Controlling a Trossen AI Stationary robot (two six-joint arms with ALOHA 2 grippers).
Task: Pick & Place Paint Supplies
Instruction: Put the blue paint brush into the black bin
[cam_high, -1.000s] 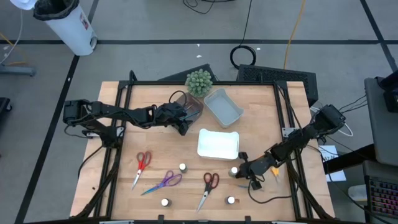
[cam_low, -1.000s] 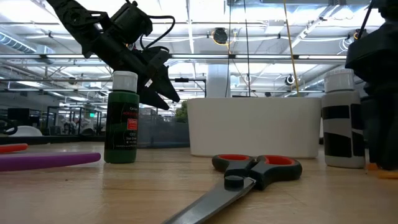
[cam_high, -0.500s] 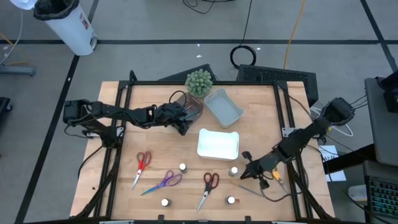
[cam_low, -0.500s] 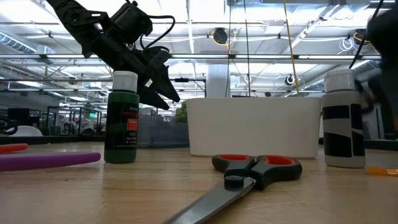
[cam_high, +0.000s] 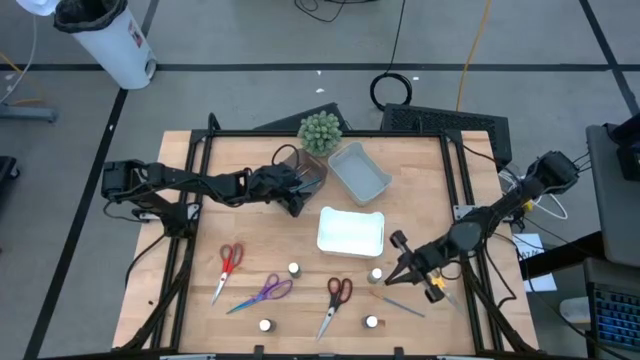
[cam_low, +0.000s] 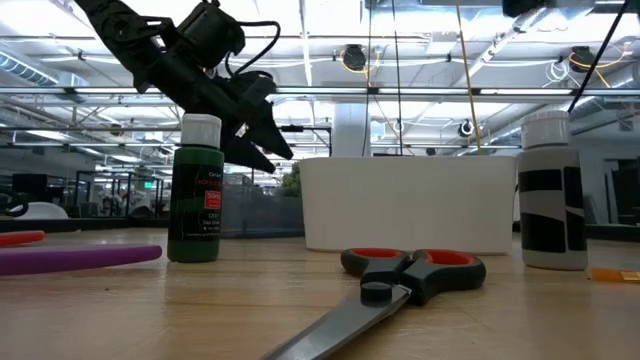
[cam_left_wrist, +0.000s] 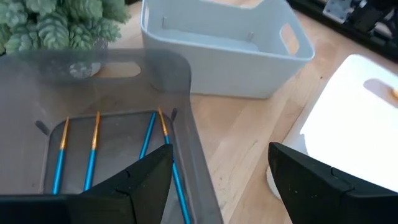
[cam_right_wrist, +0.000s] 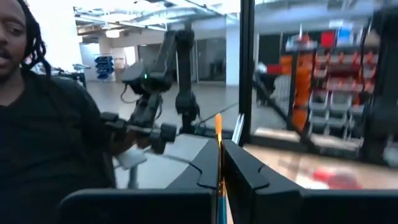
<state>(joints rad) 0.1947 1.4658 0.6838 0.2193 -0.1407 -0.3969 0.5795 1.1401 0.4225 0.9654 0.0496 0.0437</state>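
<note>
Since the earlier high view, right pincer (cam_high: 399, 242) risen off bench (cam_high: 250, 165). Wrist: clamped on brush (cam_right_wrist: 218, 162). Left wrist: left pincer (cam_left_wrist: 219, 180) apart over brown tray (cam_left_wrist: 118, 134), four brushes (cam_left_wrist: 93, 149) stowed. Scissors (cam_high: 335, 300), bottles (cam_high: 294, 270) remaining.

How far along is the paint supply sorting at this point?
Done: four brushes lie in the brown tray. In hand: the right gripper is shut on another brush. Left: three scissors, four bottles and a brush on the table; the left gripper hangs open over the tray.
</note>
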